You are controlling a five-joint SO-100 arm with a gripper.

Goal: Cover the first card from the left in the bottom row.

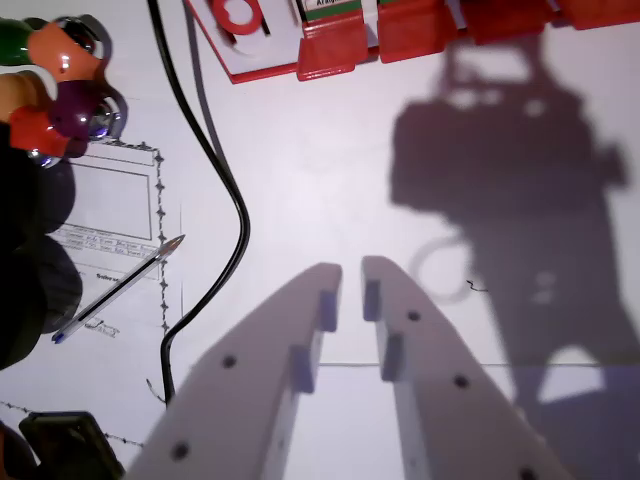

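Pale lilac plastic jaws of the gripper [350, 280] hang slightly parted, grasping nothing, above the white surface [330, 170]; a black cable [225, 175] curves left of them, red plastic blocks [390, 30] beyond

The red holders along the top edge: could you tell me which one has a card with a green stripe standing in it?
The leftmost red holder. A white card with a green stripe stands in it; the others to its right show only red plastic before the frame cuts them off.
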